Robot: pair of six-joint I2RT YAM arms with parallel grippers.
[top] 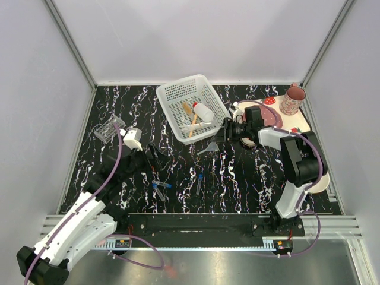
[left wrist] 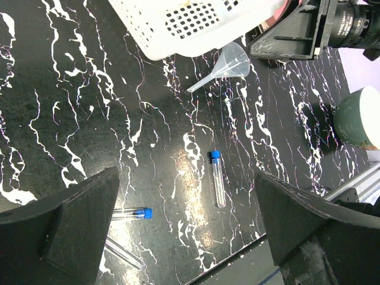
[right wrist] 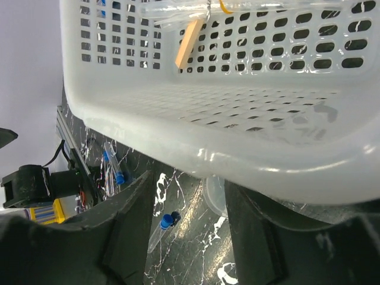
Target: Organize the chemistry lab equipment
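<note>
The clear funnel [top: 211, 146] lies on its side just below the white basket [top: 172, 95]. My right gripper [top: 223, 135] reaches in from the right, level with it. In the right wrist view the funnel rim [right wrist: 215, 196] sits between the fingers, close against the right finger [right wrist: 255, 237]. There is a gap to the left finger, so the right gripper [right wrist: 189, 237] is open. The basket holds the red-capped squeeze bottle [top: 202, 111] and wooden sticks [top: 189, 110]. Blue-capped tubes [left wrist: 217, 178] [left wrist: 127, 212] lie on the table below my left gripper [left wrist: 187, 219], which is wide open and empty. The clear tube rack [top: 108, 129] stands at the left.
The strawberry-print tray [top: 300, 122] with the pink mug [top: 292, 99] is at the back right. A cream bowl [left wrist: 359, 119] sits by the right arm. The basket's rim [right wrist: 237, 124] overhangs my right gripper closely. A blue-capped tube [left wrist: 122, 252] lies near the left finger.
</note>
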